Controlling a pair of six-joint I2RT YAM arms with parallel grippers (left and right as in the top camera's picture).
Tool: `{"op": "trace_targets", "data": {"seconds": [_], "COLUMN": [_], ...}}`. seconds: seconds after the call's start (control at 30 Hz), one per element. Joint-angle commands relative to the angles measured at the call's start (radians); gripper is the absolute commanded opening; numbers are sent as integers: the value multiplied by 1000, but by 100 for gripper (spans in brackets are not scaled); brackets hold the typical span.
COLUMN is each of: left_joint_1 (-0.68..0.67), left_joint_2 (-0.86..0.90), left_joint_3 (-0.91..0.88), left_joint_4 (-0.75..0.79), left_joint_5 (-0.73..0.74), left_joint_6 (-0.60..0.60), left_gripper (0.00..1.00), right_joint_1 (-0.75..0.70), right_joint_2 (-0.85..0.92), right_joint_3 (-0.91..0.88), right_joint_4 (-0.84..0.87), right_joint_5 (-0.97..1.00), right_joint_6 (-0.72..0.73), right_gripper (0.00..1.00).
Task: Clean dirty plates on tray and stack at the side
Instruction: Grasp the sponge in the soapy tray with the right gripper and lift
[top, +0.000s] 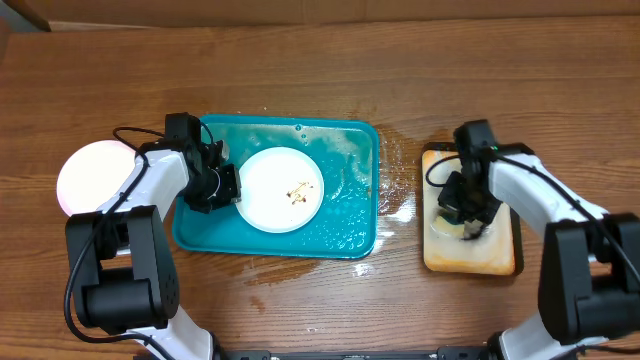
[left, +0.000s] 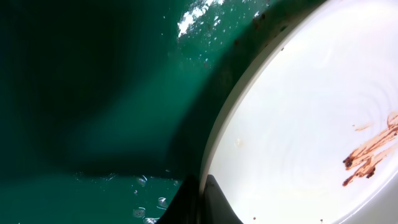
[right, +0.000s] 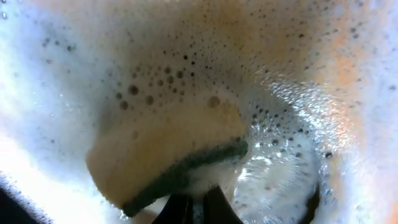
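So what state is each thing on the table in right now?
Plate in the tray: lying flat, dirty with brown smears.
Plate at the side: on the table, no smears visible.
Teal tray: wet and soapy.
Tan tray: full of foam.
Sponge: soaked, in the foam.
Left gripper: pinching the dirty plate's rim.
Right gripper: down in the foam by the sponge, grip unclear.
Table: puddles around the teal tray.

The left arm reaches inward, and the left end effector (top: 222, 186) has its fingertips (left: 217, 202) nipped on a plate (left: 311, 124) rim. The right arm bends inward with its wrist pitched down. The right end effector (top: 468, 226) sits low, fingertips (right: 214, 200) shut beside a sponge (right: 168, 155).
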Motion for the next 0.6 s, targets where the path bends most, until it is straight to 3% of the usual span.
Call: {"op": "trace_targets", "data": {"seconds": [0.0,0.33,0.57], "left_joint_1": [-8,-8,-8], "left_joint_2": [14,14,14], "left_joint_3": [9,9,9], "left_joint_4": [0,4,16], "left_joint_5": [10,11,10], "left_joint_6": [16,7,-10], "left_gripper": [4,4,4], "right_joint_1": [-13,-10,-10], "right_joint_2": [81,74,23], "right_joint_3": [-103,-31,148], "right_joint_4": [25,-24,-154], "right_joint_5": [-45,-45,-14], "right_joint_6": [5,-20,-58], "right_gripper": [4,4,4]}}
